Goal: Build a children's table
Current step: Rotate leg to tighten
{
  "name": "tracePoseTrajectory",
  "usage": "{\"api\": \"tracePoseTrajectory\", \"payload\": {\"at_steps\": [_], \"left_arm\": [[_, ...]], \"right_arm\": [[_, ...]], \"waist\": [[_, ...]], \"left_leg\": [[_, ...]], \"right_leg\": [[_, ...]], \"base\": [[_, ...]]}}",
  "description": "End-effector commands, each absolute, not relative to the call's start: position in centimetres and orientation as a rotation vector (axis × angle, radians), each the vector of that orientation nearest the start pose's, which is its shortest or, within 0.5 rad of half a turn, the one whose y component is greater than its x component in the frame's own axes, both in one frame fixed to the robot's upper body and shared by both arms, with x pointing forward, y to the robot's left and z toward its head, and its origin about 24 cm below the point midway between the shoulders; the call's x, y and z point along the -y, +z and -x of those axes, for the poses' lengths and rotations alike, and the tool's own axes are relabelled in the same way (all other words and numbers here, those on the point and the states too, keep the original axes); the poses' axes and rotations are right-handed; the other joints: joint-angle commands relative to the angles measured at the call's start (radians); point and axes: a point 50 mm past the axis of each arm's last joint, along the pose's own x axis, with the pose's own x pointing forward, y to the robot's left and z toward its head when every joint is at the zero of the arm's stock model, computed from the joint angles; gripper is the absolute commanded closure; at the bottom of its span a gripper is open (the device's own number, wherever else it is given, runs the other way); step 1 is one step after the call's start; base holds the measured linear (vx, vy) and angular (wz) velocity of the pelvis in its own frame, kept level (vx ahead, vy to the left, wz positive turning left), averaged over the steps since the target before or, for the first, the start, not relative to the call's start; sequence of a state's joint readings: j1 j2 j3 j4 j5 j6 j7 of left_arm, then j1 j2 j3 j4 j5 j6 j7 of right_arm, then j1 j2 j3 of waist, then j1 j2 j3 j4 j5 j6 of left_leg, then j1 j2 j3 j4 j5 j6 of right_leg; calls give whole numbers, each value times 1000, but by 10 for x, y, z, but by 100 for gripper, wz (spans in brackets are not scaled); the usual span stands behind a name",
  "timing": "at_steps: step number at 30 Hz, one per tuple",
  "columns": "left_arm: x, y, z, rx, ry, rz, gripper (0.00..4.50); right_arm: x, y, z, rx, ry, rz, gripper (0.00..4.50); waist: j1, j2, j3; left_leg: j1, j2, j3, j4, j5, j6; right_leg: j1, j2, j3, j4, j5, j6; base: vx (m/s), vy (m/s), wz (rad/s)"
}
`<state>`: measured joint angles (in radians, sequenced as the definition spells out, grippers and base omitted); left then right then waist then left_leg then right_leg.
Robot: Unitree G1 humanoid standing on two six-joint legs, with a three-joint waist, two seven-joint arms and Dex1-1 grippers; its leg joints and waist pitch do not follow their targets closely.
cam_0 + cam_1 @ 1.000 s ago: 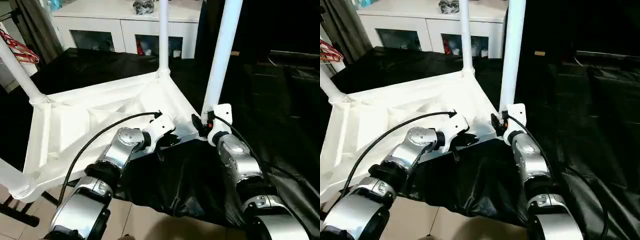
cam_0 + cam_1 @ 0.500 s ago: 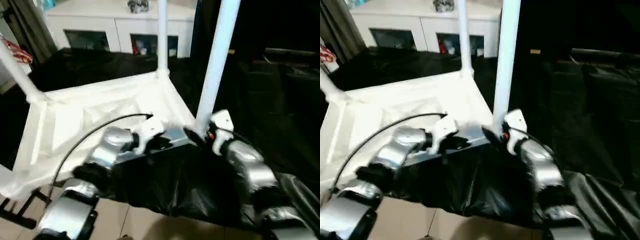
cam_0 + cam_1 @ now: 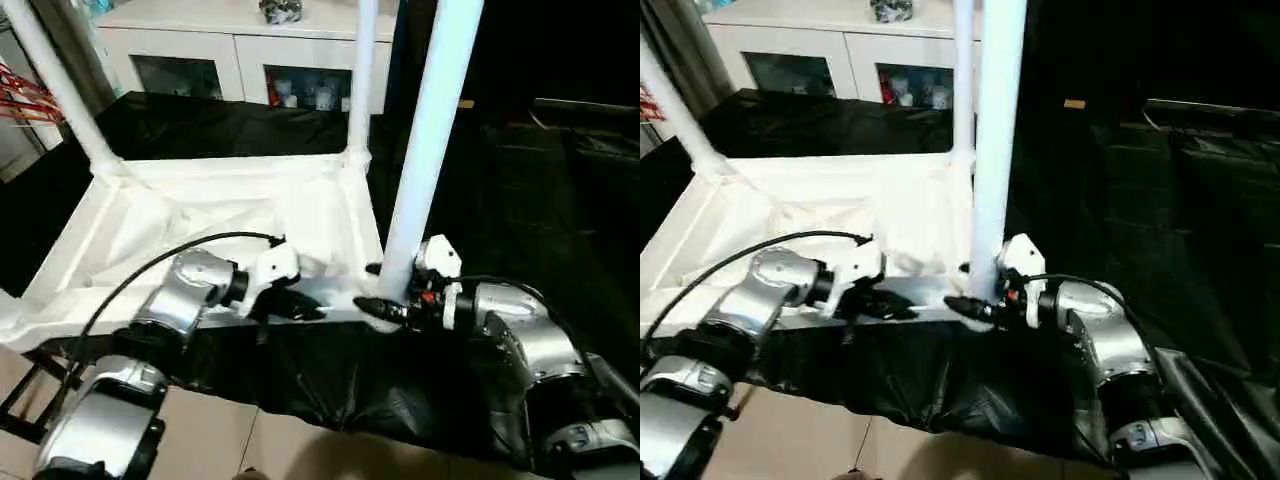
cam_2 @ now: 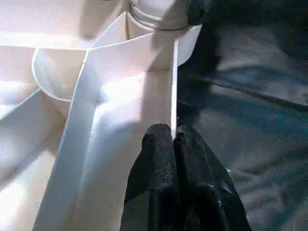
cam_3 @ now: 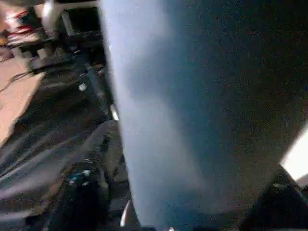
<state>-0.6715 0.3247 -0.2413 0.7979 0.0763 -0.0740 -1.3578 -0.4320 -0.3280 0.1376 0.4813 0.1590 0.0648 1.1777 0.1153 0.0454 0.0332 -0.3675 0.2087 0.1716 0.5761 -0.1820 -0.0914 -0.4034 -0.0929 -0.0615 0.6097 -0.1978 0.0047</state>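
The small all-white plastic children's table (image 3: 215,215) is seen lying upside down on a work surface draped in black plastic sheeting (image 3: 330,375), its ribbed underside facing up and its long round tapered white legs standing upward from the corner sockets. The left gripper (image 4: 174,137) is pressed together on the thin upright rim of the tabletop, one finger (image 4: 156,144) inside the rim and the other outside. The right gripper (image 3: 385,305) is set around the base of the nearest white leg (image 3: 430,140), its fingers apart on either side of the leg; whether the pads are bearing on it cannot be told.

The table is judged light and stiff, its smooth plastic likely slippery, and the thin rim apt to flex under a hard pinch. The legs offer long leverage, so a hold low by the socket is judged steadier. Just beyond the fingers the sheeting falls away at the surface's near edge, while open black sheeting lies beside the right gripper. A white cabinet with glass doors (image 3: 250,55) stands well beyond the far legs.
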Motion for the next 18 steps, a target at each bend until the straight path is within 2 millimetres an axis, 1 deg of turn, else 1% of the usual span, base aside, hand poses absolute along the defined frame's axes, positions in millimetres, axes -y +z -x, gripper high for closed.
{"api": "tracePoseTrajectory", "payload": {"at_steps": [1,5,8,12,18], "left_arm": [[-122,60,-325,-368,-1494,-431,450],[-129,62,-326,-385,-1504,-445,450],[-133,63,-327,-394,-1500,-451,450],[-134,63,-326,-397,-1504,-449,450],[-134,60,-323,-400,-1509,-439,450]], "right_arm": [[118,31,-280,-341,1429,97,173],[125,29,-276,-391,1471,131,195],[130,27,-275,-417,1485,142,226],[129,27,-273,-429,1499,135,241],[126,25,-269,-438,1514,119,249]], "waist": [[5,-15,-56],[7,-14,-56],[12,-15,-56],[18,-18,-57],[25,-18,-57]], "left_leg": [[3,19,4,-60,-166,97],[4,20,3,-61,-167,89],[5,20,4,-61,-170,87],[4,20,4,-59,-156,88],[5,20,4,-60,-157,85]], "right_leg": [[55,-46,32,-59,-50,-265],[56,-48,32,-61,-65,-265],[55,-48,33,-61,-66,-265],[56,-48,33,-58,-55,-264],[55,-49,33,-59,-70,-256]], "base": [[0,0,0],[0,0,0],[0,0,0],[0,0,0],[0,0,0]]}}
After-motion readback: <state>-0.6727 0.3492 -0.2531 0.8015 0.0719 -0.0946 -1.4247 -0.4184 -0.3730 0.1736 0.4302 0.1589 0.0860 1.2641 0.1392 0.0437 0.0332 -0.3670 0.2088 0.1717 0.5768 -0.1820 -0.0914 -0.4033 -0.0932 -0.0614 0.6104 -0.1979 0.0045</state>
